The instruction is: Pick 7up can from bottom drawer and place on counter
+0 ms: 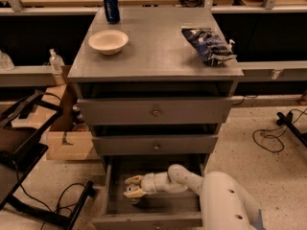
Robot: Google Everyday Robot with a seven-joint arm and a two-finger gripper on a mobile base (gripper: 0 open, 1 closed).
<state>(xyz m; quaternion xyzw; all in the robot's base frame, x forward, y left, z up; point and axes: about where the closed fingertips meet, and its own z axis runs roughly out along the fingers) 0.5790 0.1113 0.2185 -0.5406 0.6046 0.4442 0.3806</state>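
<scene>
The bottom drawer [147,220] is pulled open under the two upper drawers. My arm reaches down into it from the lower right. My gripper [134,186] is inside the drawer at its left side, just above the drawer floor, with its two pale fingers partly closed and the 7up can between them. The 7up can shows only in part; the gripper hides some of it. The counter [158,51] is the grey top of the cabinet, above.
On the counter stand a dark blue can [111,7] at the back left, a white bowl [108,41] and a chip bag [207,44] on the right. A cardboard box [67,145] and a black frame [29,128] stand left of the cabinet. Cables [273,138] lie on the floor to the right.
</scene>
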